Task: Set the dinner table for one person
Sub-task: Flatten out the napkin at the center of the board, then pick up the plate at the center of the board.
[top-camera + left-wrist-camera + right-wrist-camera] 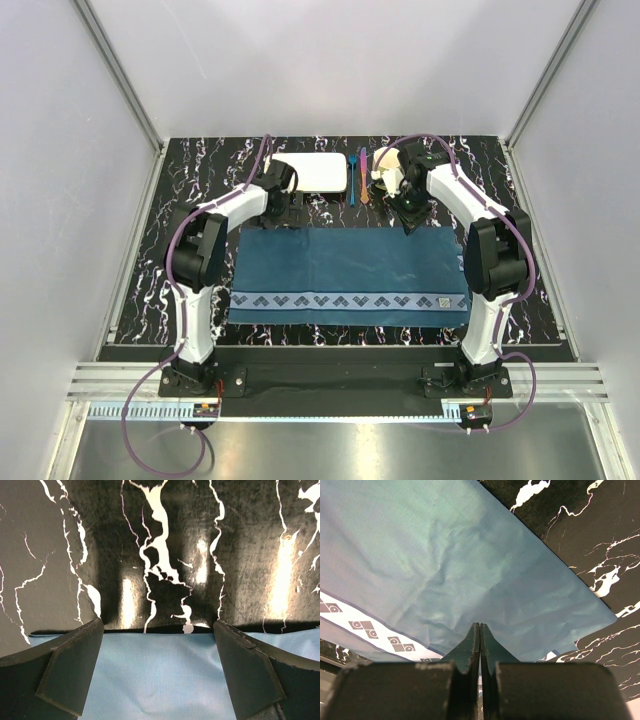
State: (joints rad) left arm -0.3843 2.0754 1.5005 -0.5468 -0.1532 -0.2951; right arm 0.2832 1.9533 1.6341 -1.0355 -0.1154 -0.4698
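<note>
The dinner table (190,180) is a black tabletop with white veins. A teal-blue placemat (350,270) lies flat on its near middle. My left gripper (285,215) is open at the mat's far left edge. In the left wrist view (159,675) the mat's edge (160,650) lies between the spread fingers (70,675). My right gripper (408,225) is shut at the mat's far right part. In the right wrist view (480,626) its tips meet over wrinkled cloth (445,555). I cannot tell if cloth is pinched between them.
At the back of the table lie a white rectangular plate (318,173), a blue utensil (352,180), orange and pink utensils (364,175) and a cream cup (383,170) behind the right arm. White walls stand close on three sides.
</note>
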